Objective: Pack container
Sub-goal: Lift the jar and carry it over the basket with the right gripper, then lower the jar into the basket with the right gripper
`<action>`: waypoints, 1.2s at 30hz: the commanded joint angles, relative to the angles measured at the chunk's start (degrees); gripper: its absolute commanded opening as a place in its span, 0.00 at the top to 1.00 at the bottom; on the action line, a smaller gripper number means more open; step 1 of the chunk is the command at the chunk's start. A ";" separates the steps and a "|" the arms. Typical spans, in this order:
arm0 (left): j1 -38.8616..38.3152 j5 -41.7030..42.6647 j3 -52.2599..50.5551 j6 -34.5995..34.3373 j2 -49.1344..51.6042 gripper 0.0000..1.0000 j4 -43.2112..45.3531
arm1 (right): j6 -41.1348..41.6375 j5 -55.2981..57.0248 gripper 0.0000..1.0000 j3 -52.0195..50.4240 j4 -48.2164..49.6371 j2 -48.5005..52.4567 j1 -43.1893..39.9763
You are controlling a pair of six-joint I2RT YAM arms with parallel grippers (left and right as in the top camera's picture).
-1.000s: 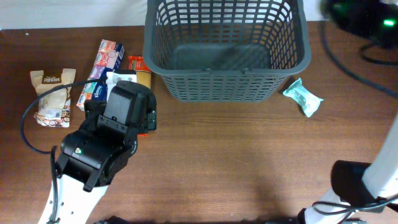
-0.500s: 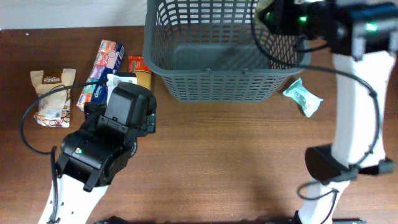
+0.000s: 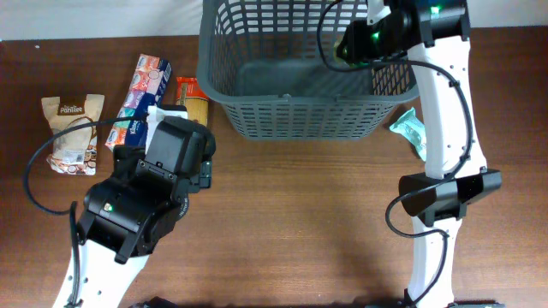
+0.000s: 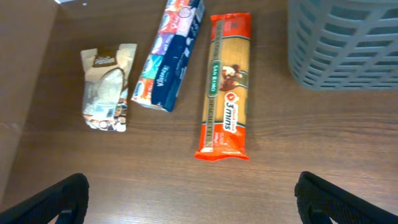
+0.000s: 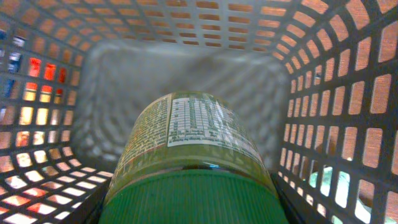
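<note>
The dark grey lattice basket stands at the table's back centre, and its corner shows in the left wrist view. My right gripper is down inside the basket, near its right wall. It is shut on a jar with a green lid and a printed label, held above the bare basket floor. My left gripper is open and empty. It hovers over the table just in front of an orange spaghetti packet, left of the basket.
Left of the basket lie the spaghetti packet, a blue tissue pack and a beige snack bag. A teal packet lies right of the basket.
My right arm has swung in from the far right and now reaches into the basket with the jar. My left arm has barely moved.
</note>
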 commanded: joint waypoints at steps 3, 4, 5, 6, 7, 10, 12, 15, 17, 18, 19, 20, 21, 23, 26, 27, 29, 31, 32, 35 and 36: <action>2.86 -4.94 1.01 -1.36 -0.28 0.01 -0.52 | -0.81 3.65 0.96 0.81 0.20 -0.57 0.33; 3.80 -4.92 1.01 -1.95 -0.28 0.01 -0.61 | -0.83 3.67 0.96 0.81 0.20 -0.57 0.28; 4.59 -4.74 1.01 -2.10 -0.28 0.01 -0.63 | -0.83 3.65 0.96 0.74 0.24 -0.55 0.31; 5.40 -4.48 1.01 -2.10 -0.28 0.01 -0.63 | -0.81 3.65 0.96 0.70 0.37 -0.46 0.31; 6.03 -4.39 1.01 -2.10 -0.28 0.01 -0.63 | -0.83 3.67 0.96 0.66 0.46 -0.46 0.31; 6.91 -4.44 1.01 -2.08 -0.28 0.01 -0.68 | -0.81 3.65 0.96 0.66 1.29 -0.04 0.31; 6.91 -4.42 1.01 -2.08 -0.28 0.01 -0.66 | -0.81 3.67 0.96 0.57 1.95 0.11 0.31; 6.91 -4.42 1.01 -2.08 -0.28 0.01 -0.66 | -0.81 3.67 0.96 0.57 2.34 0.31 0.31; 6.91 -4.42 1.01 -2.08 -0.28 0.01 -0.66 | -0.79 3.65 0.96 0.57 2.38 0.79 0.31; 6.91 -4.42 1.01 -2.08 -0.28 0.01 -0.66 | -0.79 3.65 0.96 0.55 2.34 1.07 0.31; 6.91 -4.42 1.01 -2.08 -0.28 0.01 -0.66 | -0.79 3.65 0.96 0.55 2.29 1.60 0.31; 6.91 -4.42 1.01 -2.08 -0.28 0.01 -0.66 | -0.79 3.65 0.96 0.55 2.16 1.84 0.31; 6.91 -4.44 1.01 -2.08 -0.28 0.01 -0.66 | -0.81 3.63 0.96 0.55 2.08 2.73 0.31; 6.91 -4.42 1.01 -2.08 -0.28 0.01 -0.66 | -0.81 3.65 0.96 0.55 2.10 3.63 0.31; 6.91 -4.42 1.01 -2.08 -0.28 0.01 -0.66 | -0.79 3.61 0.96 0.48 2.05 4.94 0.31; 6.91 -4.42 1.01 -2.08 -0.28 0.01 -0.66 | -0.81 3.65 0.96 0.22 2.10 5.57 0.31; 6.91 -4.42 1.01 -2.08 -0.28 0.01 -0.66 | -0.81 3.65 0.96 -0.02 1.97 6.29 0.31; 6.91 -4.44 1.01 -2.08 -0.28 0.01 -0.66 | -0.81 3.65 0.96 -0.07 1.95 6.80 0.31; 6.91 -4.44 1.01 -2.08 -0.28 0.01 -0.66 | -0.81 3.65 0.96 -0.07 1.97 7.23 0.31; 6.91 -4.42 1.01 -2.08 -0.28 0.01 -0.66 | -0.81 3.91 0.96 -0.09 1.97 8.22 0.28; 6.91 -4.44 1.01 -2.08 -0.28 0.01 -0.66 | -0.81 4.11 0.96 -0.09 1.95 8.59 0.28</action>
